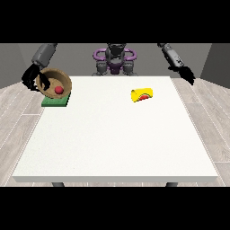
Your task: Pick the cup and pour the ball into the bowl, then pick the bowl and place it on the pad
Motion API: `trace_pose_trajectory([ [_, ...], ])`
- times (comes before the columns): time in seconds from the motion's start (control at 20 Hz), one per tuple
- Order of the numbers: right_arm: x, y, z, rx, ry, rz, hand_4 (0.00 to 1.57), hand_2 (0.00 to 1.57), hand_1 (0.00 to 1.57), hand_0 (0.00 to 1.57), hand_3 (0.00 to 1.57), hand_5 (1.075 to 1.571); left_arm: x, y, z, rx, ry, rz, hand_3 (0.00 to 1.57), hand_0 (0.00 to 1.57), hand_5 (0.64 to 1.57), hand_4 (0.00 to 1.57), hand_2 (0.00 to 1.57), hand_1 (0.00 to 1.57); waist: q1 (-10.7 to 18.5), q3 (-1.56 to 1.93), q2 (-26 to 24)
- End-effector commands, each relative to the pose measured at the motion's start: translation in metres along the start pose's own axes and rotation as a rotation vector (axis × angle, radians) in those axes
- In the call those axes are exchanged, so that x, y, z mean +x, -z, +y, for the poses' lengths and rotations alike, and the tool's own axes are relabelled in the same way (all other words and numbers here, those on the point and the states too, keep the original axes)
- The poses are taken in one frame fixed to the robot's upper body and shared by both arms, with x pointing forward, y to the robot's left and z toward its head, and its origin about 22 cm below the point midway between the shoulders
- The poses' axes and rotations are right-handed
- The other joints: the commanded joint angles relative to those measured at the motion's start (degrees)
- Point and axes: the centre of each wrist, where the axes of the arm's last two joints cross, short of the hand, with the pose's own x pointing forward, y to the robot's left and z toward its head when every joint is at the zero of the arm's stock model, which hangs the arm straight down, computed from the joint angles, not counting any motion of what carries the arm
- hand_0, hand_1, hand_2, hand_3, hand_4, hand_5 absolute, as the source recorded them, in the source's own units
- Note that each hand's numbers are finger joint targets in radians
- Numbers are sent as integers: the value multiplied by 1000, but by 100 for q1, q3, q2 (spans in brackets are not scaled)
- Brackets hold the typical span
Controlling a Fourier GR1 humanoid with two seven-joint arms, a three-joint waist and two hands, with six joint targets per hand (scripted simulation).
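At the view's left you see the hand curled round the rim of the wooden bowl, which tilts above the green pad with the red ball inside it. On the white table, right of centre, your yellow cup lies on its side. The hand at the view's right hangs off the table's corner, holding nothing; you cannot tell its finger pose

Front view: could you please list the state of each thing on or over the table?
bowl: tilted, held over the pad, ball inside.
ball: in the bowl.
pad: flat at the table's corner.
cup: lying on its side.
robot hand at the view's left: curled round the bowl's rim.
robot hand at the view's right: holds nothing.
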Motion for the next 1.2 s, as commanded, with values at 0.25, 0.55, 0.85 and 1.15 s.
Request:
trace_pose_trajectory([
  [0.25, -21, 5, 27, -65, 348, 76, 999, 1571, 1571, 1571, 1496, 1451, 26, 19, 39, 54, -25, -102, 0, 0, 1192, 886, 0, 0, 26, 13, 630],
  [0.55, -43, 5, 11, -109, 624, 198, 254, 1494, 1571, 1571, 1268, 1415, 24, -12, 54, 75, -22, -101, 0, 0, 1185, 859, 0, 0, -27, 13, 572],
  [0.85, -41, 13, -40, -192, 685, 197, 0, 575, 0, 0, 0, 1246, 45, -2, 70, 83, -20, -105, 0, 0, 1168, 857, 0, 0, -21, 8, 530],
  [1.15, -44, 13, -55, -134, 720, 162, 0, 442, 0, 0, 0, 1295, 45, -12, 80, 78, -44, -80, 0, 0, 1213, 883, 0, 0, -96, 3, 357],
])
